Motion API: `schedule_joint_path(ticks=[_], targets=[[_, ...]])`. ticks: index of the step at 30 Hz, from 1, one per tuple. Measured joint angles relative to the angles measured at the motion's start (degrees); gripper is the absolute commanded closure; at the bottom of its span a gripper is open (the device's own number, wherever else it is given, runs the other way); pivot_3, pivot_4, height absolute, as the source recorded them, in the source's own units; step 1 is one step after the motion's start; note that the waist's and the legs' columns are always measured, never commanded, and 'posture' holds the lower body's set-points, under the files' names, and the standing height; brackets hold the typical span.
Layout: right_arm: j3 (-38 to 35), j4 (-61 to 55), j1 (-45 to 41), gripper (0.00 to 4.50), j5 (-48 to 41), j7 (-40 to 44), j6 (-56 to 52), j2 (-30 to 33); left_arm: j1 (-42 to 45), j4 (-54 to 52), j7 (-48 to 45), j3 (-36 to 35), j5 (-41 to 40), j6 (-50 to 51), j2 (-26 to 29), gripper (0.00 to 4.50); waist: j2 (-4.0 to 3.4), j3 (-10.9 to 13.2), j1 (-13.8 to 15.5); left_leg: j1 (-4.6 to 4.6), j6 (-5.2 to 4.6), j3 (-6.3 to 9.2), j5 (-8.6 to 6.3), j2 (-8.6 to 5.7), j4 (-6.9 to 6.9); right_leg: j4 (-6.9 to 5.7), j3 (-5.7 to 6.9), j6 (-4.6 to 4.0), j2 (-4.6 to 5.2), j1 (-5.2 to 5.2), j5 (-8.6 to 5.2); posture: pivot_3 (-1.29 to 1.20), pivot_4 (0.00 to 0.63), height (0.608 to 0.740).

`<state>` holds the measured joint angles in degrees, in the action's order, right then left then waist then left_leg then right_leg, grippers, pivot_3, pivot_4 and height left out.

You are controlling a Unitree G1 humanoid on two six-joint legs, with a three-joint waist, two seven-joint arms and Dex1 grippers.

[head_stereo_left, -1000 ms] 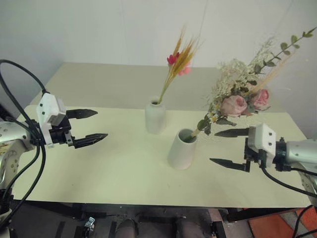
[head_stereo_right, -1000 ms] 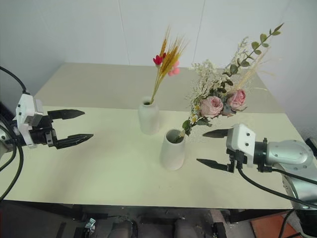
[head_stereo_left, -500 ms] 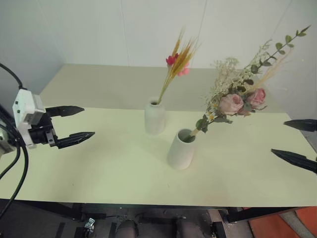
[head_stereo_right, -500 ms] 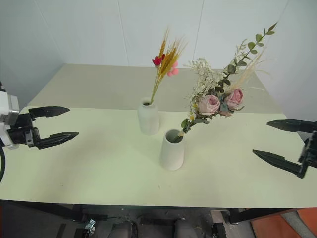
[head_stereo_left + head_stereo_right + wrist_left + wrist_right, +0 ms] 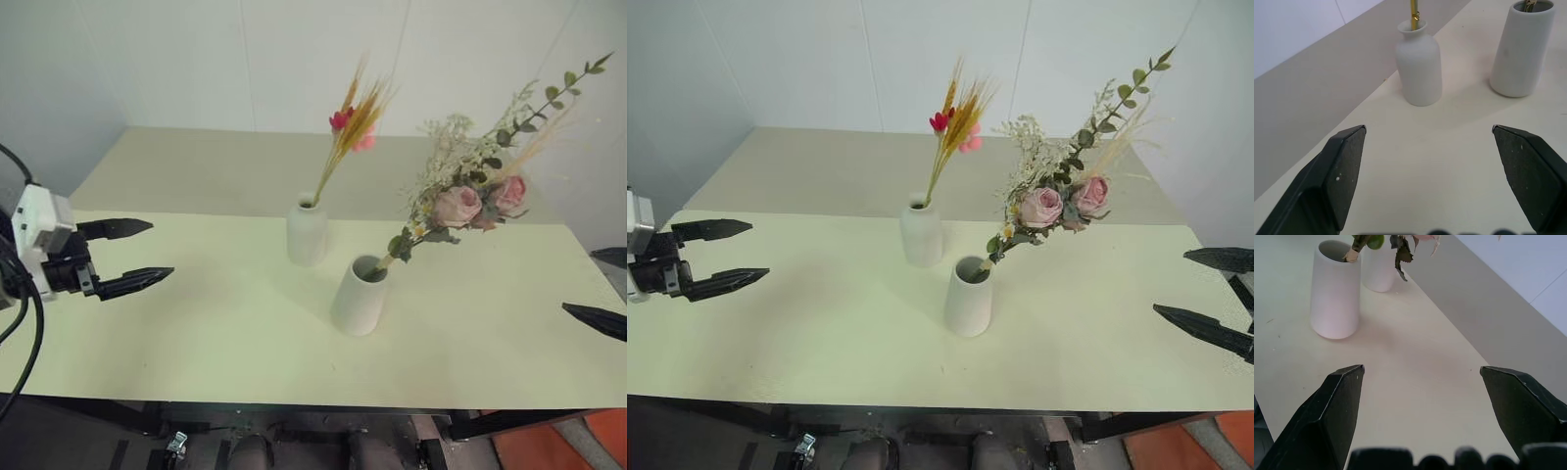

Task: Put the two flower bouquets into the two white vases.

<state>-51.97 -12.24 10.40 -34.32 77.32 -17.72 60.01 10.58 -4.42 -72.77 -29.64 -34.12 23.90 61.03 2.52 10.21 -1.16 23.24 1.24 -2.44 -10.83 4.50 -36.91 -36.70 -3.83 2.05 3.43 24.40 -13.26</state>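
Left eye view: nearest, left end effector (image 5: 129,255) at the left counter edge, fingers spread, holding nothing; right end effector (image 5: 1215,294) at the right edge, fingers spread too, empty. Both well apart from the vases.

Mid-counter (image 5: 196,333): large vase (image 5: 360,295), wide mouth, upright, holds the rose bunch (image 5: 470,191). Just behind and to its left, apart from it, the small vase (image 5: 308,233), narrow neck, upright, holds the grass spray (image 5: 348,132).

Orientation: rose bunch long axis runs from the stem end in the vase mouth up and away to the right, steep lean, heads well outside the rim. Grass spray nearly vertical, slight tilt right, tips up.

Task looks done, both bunches seated.

Risks, as judgement: rose bunch is top-heavy and leans on one side of the rim, so it could tip the large vase rightward or slide out if the counter is bumped. An arm swinging back inward could catch the overhanging sprigs. Small vase is light with a tall spray, so a knock would topple it
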Motion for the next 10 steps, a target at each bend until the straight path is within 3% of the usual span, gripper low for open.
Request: schedule_joint_path(ticks=[10], targets=[[7.9, 4.8, -7.8, 0.05, 0.4, -0.1, 0.8, 3.3, -6.0, -6.3, 2.3, -6.3, -1.8, 1.5, -0.6, 0.00, -0.01, 0.0, 0.0, -0.04, 0.00, -0.01, 0.00, 0.01, 0.02, -0.01, -0.01, -0.04, 0.01, 0.00, -0.03, 0.00, 0.150, 0.740]])
